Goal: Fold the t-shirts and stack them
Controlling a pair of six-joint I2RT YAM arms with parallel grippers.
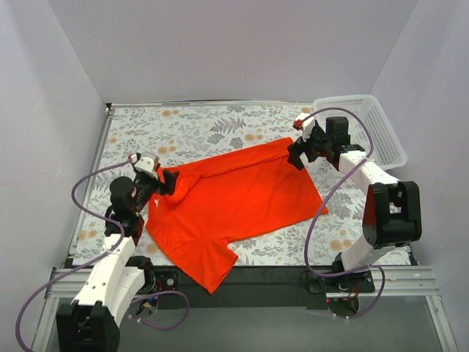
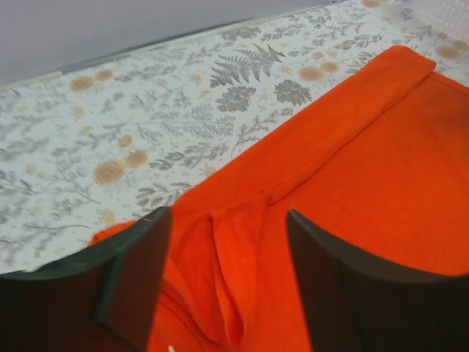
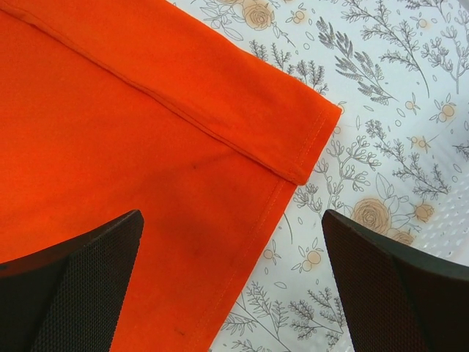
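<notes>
One bright orange-red t-shirt (image 1: 234, 202) lies spread on the floral table, its far edge folded over in a narrow strip. My left gripper (image 1: 168, 182) is open over the shirt's bunched left end; the left wrist view shows wrinkled cloth (image 2: 234, 286) between the fingers. My right gripper (image 1: 296, 155) is open just above the shirt's far right corner; the right wrist view shows the folded hem corner (image 3: 293, 147) ahead of the spread fingers, with the shirt's edge running between them.
A white mesh basket (image 1: 381, 128) stands at the back right, beside the right arm. The floral tablecloth (image 1: 190, 128) shows bare behind the shirt. One sleeve (image 1: 212, 268) reaches the table's near edge.
</notes>
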